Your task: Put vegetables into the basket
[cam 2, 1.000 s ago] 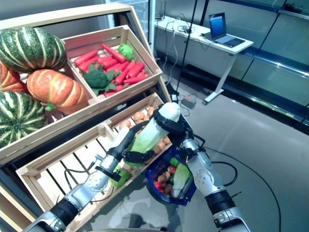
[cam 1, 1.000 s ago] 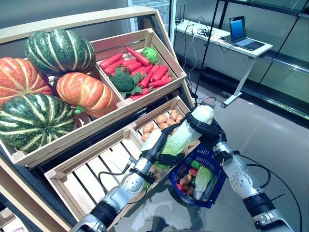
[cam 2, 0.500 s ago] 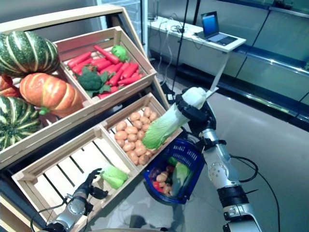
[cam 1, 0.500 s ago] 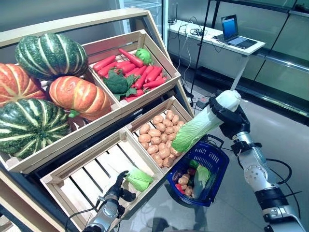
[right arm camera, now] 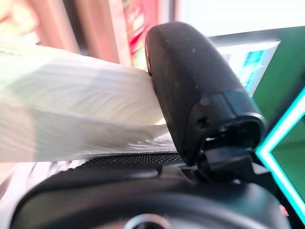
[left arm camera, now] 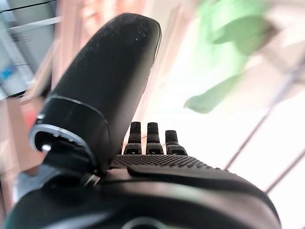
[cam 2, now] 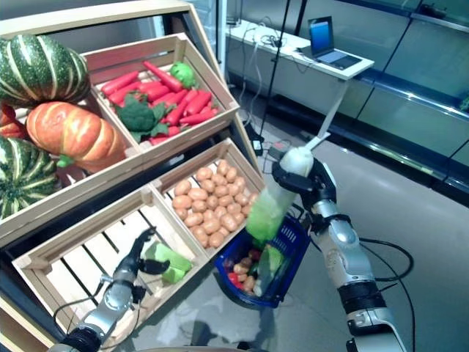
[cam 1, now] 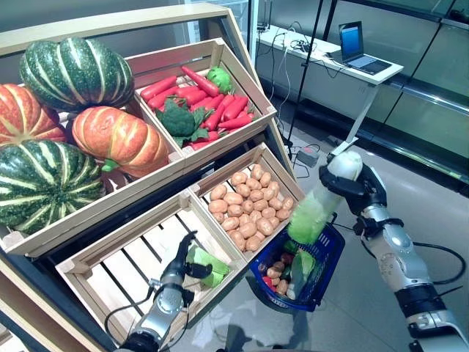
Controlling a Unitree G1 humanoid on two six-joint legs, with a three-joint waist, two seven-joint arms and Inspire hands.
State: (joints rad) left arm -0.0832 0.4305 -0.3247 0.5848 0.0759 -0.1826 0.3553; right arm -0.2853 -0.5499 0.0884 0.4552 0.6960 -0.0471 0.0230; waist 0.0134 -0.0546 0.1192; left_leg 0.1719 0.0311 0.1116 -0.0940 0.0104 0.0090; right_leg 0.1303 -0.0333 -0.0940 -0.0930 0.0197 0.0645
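My right hand (cam 1: 357, 185) is shut on the white stem of a long napa cabbage (cam 1: 316, 211). The cabbage slants down, its leafy green tip just over the blue basket (cam 1: 327, 253). In the right wrist view the thumb (right arm camera: 190, 81) presses on the pale cabbage (right arm camera: 71, 114). The basket hangs by the corner of the potato crate and holds several vegetables, among them another cabbage (cam 1: 302, 265). My left hand (cam 1: 178, 270) is open over the slatted lower-left crate (cam 1: 124, 264), its fingertips beside another napa cabbage. The left wrist view shows straight fingers (left arm camera: 150, 138) holding nothing.
A crate of potatoes (cam 1: 245, 205) adjoins the basket. Above it stands a crate of carrots and broccoli (cam 1: 198, 103). Large striped pumpkins (cam 1: 69, 125) fill the upper-left shelf. A desk with a laptop (cam 1: 363, 48) stands at the far right, past open floor.
My right hand has lowered the cabbage to the basket's mouth. My left arm has drawn back from the basket to the lower-left crate, beside the napa cabbage there.
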